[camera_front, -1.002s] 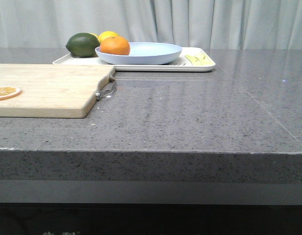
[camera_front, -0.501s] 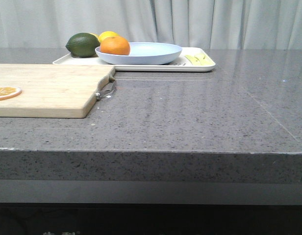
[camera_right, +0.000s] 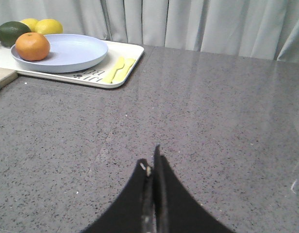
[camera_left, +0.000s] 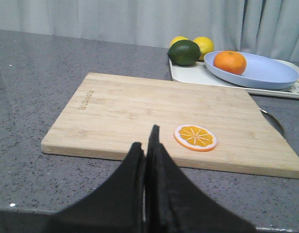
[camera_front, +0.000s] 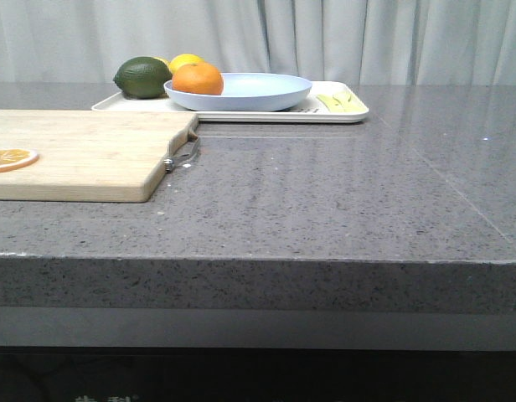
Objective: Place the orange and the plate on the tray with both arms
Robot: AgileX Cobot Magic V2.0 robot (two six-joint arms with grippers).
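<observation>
From the front, the orange point(camera_front: 197, 79) sat on the left part of the plate point(camera_front: 250, 90), and the plate rested on the tray point(camera_front: 342, 115) at the far side of the tabletop point(camera_front: 325, 201) — a cutting board point(camera_front: 90, 151) lay nearer, to the left. In the left wrist view, the left claw point(camera_left: 146, 145) was closed on nothing above the board's near edge, an orange slice point(camera_left: 195, 137) just beside it. In the right wrist view, the right claw point(camera_right: 151, 165) was pressed together and empty over bare tabletop — well apart from the tray.
</observation>
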